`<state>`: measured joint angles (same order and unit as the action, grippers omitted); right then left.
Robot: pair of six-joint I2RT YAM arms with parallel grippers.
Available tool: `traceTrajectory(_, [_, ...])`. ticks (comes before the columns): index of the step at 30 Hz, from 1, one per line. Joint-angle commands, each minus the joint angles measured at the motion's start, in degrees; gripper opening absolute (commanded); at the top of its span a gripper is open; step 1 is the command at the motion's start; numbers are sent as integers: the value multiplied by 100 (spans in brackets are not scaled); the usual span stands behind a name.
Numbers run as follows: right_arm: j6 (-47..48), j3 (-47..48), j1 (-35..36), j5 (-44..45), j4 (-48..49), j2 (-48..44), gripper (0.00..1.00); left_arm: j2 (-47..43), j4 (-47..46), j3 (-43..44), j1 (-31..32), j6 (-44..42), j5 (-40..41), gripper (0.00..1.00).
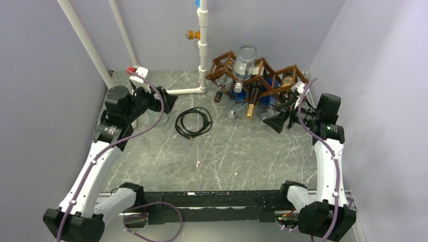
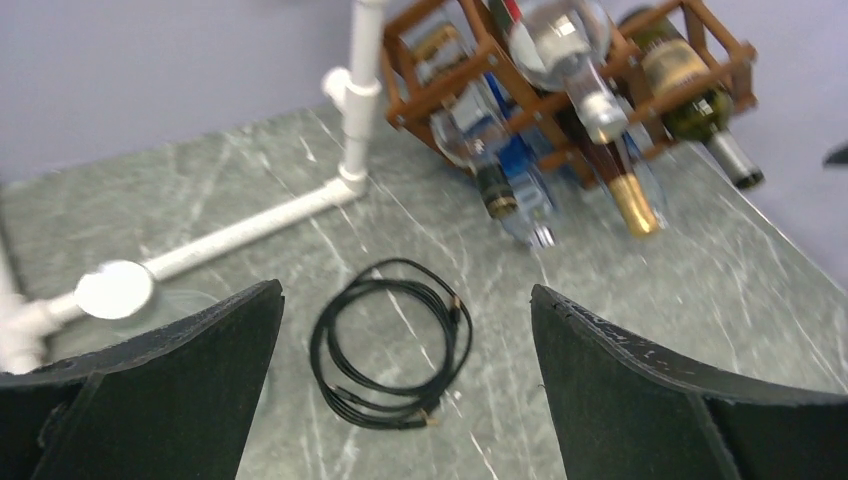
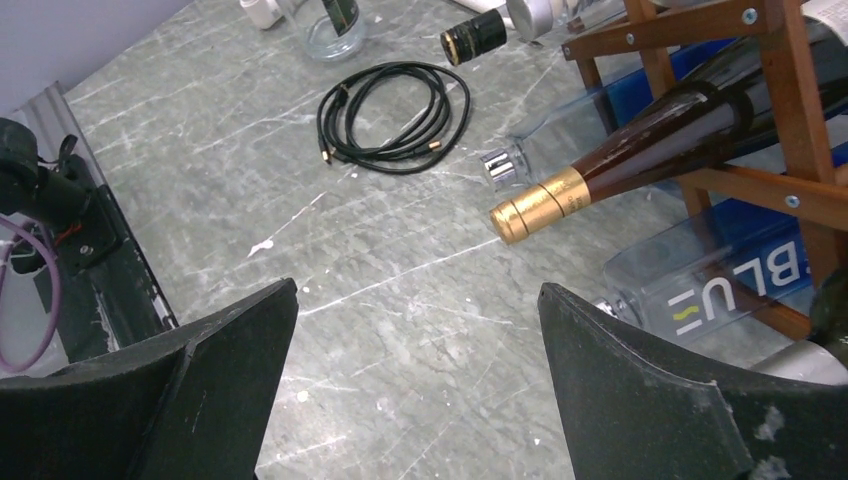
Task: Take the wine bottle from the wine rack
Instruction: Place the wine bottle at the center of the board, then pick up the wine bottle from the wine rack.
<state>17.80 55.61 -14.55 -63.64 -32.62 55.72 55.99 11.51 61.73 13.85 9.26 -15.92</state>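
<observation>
The brown lattice wine rack (image 1: 222, 63) stands at the back right, with several bottles in its cells. A dark wine bottle with a gold foil top (image 1: 251, 102) lies in the lower row, neck pointing out and down (image 3: 640, 150). My right gripper (image 1: 275, 122) hovers open just in front of the rack's right end. In the right wrist view its fingertips (image 3: 418, 286) frame bare table, below and left of the gold neck. My left gripper (image 1: 170, 101) is open at the far left, away from the rack (image 2: 400, 80). Only a coiled cable shows between its fingertips (image 2: 405, 288).
A coiled black cable (image 1: 193, 122) lies mid-table. White pipes (image 1: 202, 45) rise at the back, with one branch (image 2: 250, 230) running along the table towards the left gripper. Clear bottles, one with a blue label (image 3: 720, 290), and a green one (image 2: 690, 100) also fill the rack. Walls close both sides.
</observation>
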Motion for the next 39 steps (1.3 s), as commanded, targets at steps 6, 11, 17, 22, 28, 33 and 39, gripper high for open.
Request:
traceTrajectory(6, [650, 1151, -31, 551, -977, 306, 93, -480, -855, -1032, -16, 210, -1115, 100])
traceTrajectory(11, [294, 1262, -31, 633, -746, 480, 93, -303, -803, -953, -14, 472, -1360, 99])
traceTrajectory(17, [117, 1530, -22, 641, -593, 773, 93, -286, -916, -1006, -14, 655, -1558, 99])
traceTrajectory(22, [-129, 1747, 31, 528, -438, 1008, 93, -246, -849, -961, -14, 661, -1570, 99])
traceTrajectory(28, [-573, 2468, 997, 1674, -529, 1552, 92, -205, -836, -950, -14, 645, -1635, 100])
traceTrajectory(33, [-911, 3232, 2266, 2898, -744, 2186, 90, -134, -777, -930, -14, 572, -1649, 100])
traceTrajectory(39, [-1620, 3847, 3022, 4741, -625, 2906, 88, -91, -735, -920, -14, 503, -1565, 100])
